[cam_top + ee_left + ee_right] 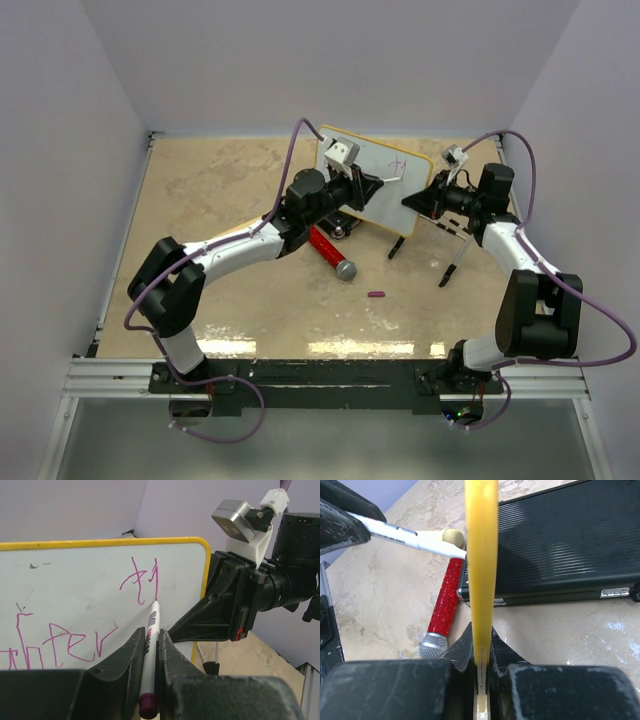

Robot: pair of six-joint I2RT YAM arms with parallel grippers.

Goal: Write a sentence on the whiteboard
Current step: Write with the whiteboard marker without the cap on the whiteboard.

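Note:
The whiteboard (372, 185) is held upright and tilted above the table, its yellow rim (481, 555) edge-on in the right wrist view. My right gripper (481, 630) is shut on the board's right edge, and its black fingers (220, 615) show in the left wrist view. My left gripper (151, 632) is shut on a white marker (150, 630) with a purple end. The marker's tip touches the white surface (75, 590) below fresh magenta strokes (142, 580). More of the sentence (60, 642) runs along the lower left. In the top view the left gripper (378, 183) is in front of the board.
A red glitter microphone (330, 252) lies on the table below the board, next to a black case (560, 545). A small purple marker cap (376, 294) lies near the table's middle. The board's black feet (447, 275) hang by the right arm. Walls enclose three sides.

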